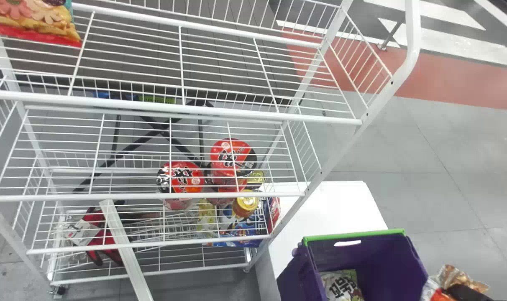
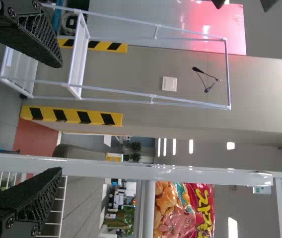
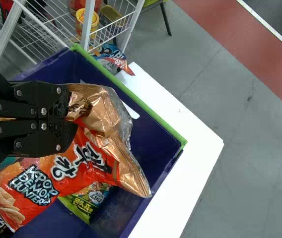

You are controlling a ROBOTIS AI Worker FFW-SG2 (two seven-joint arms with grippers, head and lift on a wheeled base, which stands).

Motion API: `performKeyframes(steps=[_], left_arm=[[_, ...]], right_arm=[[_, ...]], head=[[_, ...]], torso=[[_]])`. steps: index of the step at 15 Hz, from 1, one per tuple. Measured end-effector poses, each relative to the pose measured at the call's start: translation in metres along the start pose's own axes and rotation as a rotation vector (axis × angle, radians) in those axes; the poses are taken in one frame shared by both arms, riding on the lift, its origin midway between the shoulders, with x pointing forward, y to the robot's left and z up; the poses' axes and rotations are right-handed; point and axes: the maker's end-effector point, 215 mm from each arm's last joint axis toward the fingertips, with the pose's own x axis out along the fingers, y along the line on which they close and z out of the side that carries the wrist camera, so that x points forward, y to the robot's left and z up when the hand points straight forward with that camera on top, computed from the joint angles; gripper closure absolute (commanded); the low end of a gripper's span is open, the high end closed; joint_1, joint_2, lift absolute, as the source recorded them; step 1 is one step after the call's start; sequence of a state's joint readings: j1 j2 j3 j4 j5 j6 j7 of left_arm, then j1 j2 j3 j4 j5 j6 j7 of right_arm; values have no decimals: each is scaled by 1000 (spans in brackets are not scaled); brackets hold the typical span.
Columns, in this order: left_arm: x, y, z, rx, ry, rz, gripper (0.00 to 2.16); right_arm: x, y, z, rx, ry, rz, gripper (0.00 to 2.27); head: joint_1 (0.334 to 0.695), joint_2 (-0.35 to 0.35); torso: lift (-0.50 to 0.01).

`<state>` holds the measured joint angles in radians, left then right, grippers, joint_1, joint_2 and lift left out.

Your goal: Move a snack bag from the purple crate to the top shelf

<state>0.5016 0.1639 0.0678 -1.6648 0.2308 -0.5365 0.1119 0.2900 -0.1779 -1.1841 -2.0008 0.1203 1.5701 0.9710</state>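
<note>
At the bottom right, the head view shows my right gripper [image 1: 467, 292] beside the purple crate [image 1: 329, 261], holding an orange and gold snack bag [image 1: 435, 292]. In the right wrist view my right gripper [image 3: 67, 119] is shut on the top part of this snack bag [image 3: 89, 158], which hangs over the purple crate [image 3: 148, 124]. A white and green bag [image 1: 341, 286] lies inside the crate. A red and yellow snack bag [image 1: 32, 21] rests on the top shelf [image 1: 216, 110] at the left. My left gripper [image 2: 57, 117] stands open, with nothing between its fingers.
Lower shelves of the white wire rack hold red cups [image 1: 232, 156], a yellow-lidded jar [image 1: 245, 203] and a blue package [image 1: 241, 234]. The crate stands on a white table [image 1: 329, 205] right of the rack. A slanted rack post [image 1: 341, 152] rises between crate and shelves.
</note>
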Motion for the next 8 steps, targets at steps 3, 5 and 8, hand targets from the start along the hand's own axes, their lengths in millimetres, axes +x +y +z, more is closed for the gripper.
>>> performKeyframes(steps=[3, 5, 8], left_arm=[[0, 0, 0, 1, 0, 0, 63], [0, 1, 1, 1, -2, 2, 63], [0, 1, 1, 1, -2, 2, 63]], right_arm=[[2, -1, -3, 2, 9, -2, 2246], [3, 0, -3, 1, 10, -1, 2250], [3, 0, -4, 2, 13, -2, 2250]], head=[[695, -350], [695, -350], [695, -350]], torso=[[-193], [-186], [-174]])
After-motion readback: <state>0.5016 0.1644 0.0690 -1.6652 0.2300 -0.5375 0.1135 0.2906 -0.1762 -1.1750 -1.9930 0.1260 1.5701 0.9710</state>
